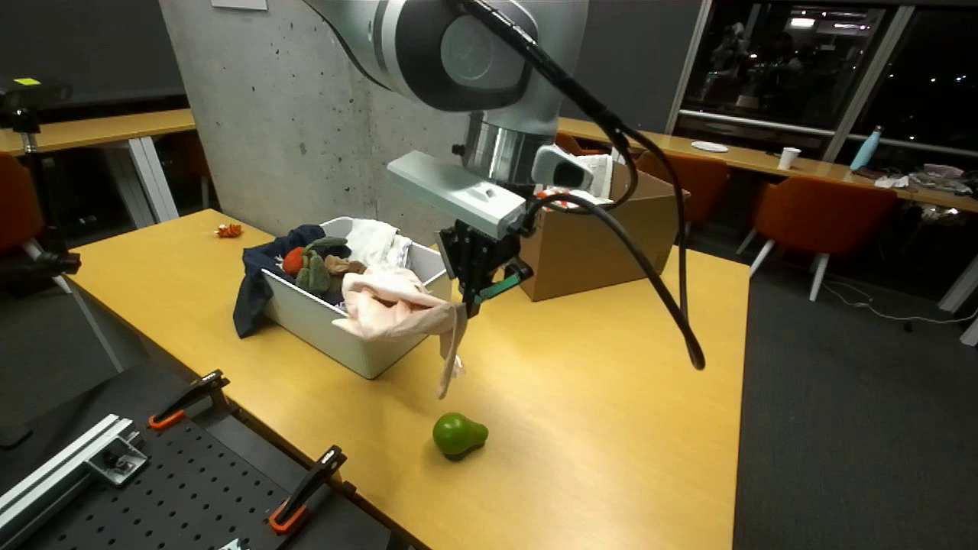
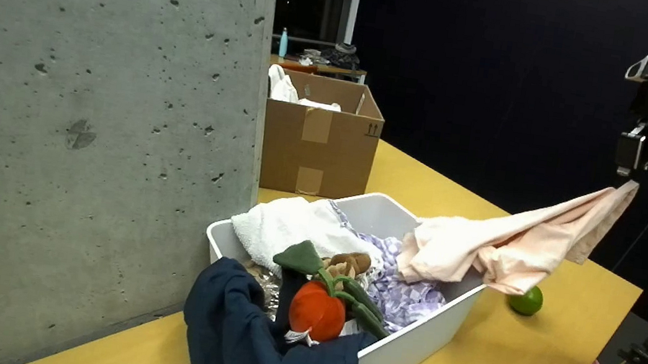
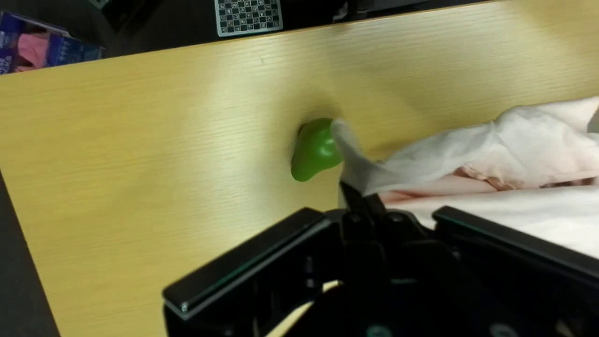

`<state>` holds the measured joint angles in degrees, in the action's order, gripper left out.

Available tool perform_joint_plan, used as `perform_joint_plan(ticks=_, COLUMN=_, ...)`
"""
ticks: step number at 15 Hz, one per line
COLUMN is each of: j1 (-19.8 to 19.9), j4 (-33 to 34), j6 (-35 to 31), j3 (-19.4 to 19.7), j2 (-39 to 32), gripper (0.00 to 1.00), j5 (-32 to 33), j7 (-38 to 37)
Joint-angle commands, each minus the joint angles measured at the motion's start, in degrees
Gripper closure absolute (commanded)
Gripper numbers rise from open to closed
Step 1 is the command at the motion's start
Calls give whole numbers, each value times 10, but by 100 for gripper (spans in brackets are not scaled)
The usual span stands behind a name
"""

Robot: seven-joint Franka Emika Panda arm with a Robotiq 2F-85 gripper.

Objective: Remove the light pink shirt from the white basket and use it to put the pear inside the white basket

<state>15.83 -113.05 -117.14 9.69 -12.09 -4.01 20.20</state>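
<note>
– As the gripper looks pinched together in the wrist view, what's in it?
– Corner of the shirt. Thin, creased pink cloth, running in folds from the tips back over the rim of the basket; far part lies inside, loose tail hangs outside. Gripper hangs above the table, off that same basket end.
– Pear?
– On the wood-grain table, off the basket's shirt end, apart from it. Glossy green, smooth, fat at one end, lying on its side.
– Basket build?
– White, smooth-walled, oblong, rounded corners. Holds a fuzzy white towel, purple-and-white checked cloth, a round red-orange lump. Navy cloth, matte, slumps over the end opposite the shirt.
– Around it?
– Cardboard box near the basket, plain brown, tape on its side, up-arrows printed. Pitted gray concrete wall runs alongside.
</note>
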Motion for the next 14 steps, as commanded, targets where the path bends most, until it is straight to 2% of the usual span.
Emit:
perform_joint_plan(ticks=1, j1=19, j4=-1, j6=-13, j3=16, j2=-6, gripper=100, j5=-11, j7=16)
perform_joint_plan(ticks=14, j1=48, j4=51, j6=-45, j3=8, j2=-127, gripper=100, j5=-48, j7=19)
